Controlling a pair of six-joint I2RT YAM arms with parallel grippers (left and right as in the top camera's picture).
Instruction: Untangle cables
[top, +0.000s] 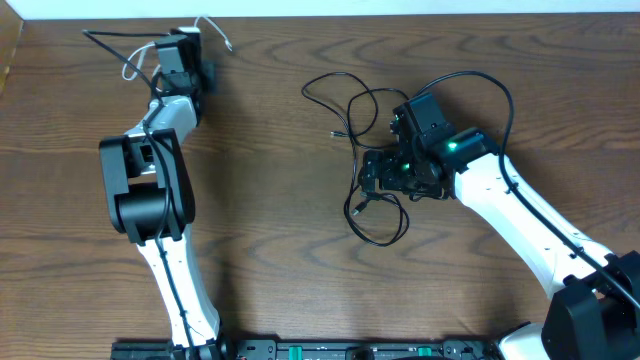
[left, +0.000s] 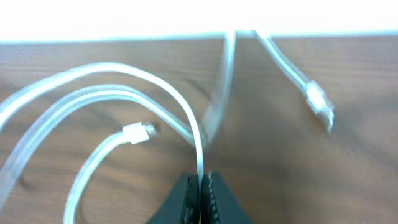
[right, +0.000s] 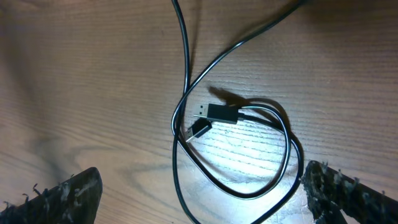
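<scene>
Pinched between the closed fingertips of the left gripper (left: 200, 194), the white cable (left: 155, 93) loops at the upper left of the overhead frame, well apart from the two black cables (top: 372, 200) — so that cord looks already separated. Both black cables lie right of centre, crossing in loose loops, and the right wrist view shows two small plugs (right: 214, 115) side by side inside one loop. These are not yet untangled, which I judge to be most of what is left. Over that knot the right gripper (right: 205, 196) hovers with jaws spread wide, holding nothing. From overhead it hides part of the black tangle, and the white cable's far stretch blurs into the bright edge of the table (top: 280, 200).
</scene>
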